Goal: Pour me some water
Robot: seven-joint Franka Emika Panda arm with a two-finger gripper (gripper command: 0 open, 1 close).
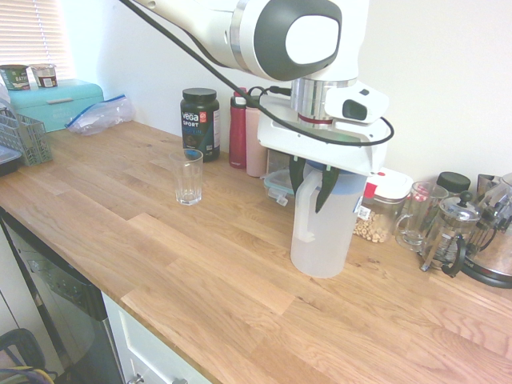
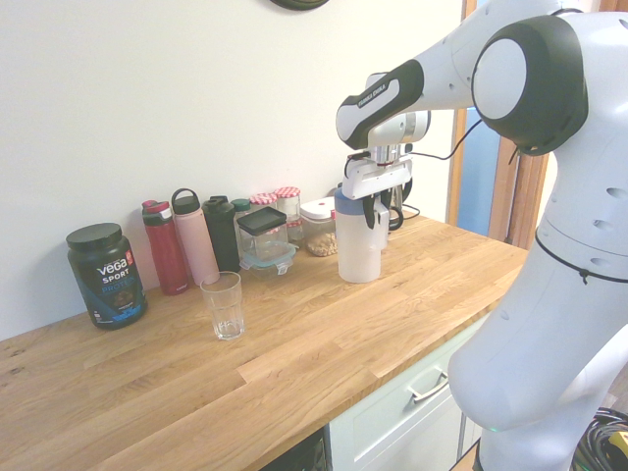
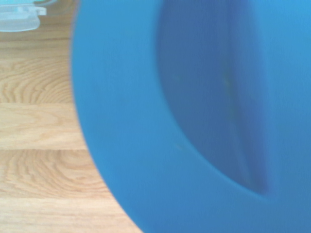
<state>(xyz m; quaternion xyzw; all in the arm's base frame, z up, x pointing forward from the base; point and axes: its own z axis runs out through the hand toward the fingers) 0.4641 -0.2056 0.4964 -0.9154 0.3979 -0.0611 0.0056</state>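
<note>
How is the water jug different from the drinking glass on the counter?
The jug is frosted plastic, taller, with a blue lid and a side handle; the glass is clear, short, open-topped and has no handle. The gripper is at the jug; the glass stands alone. Both stand upright.

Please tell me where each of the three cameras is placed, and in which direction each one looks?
First exterior view: above the counter's front edge, facing the wall; arm and gripper over the jug.
Second exterior view: above the counter's front edge, looking diagonally across it to the wall and far end; white arm entering from the right.
Wrist view: looks straight down at the jug's blue lid; no robot parts visible.
Both exterior views share the drinking glass.
</note>
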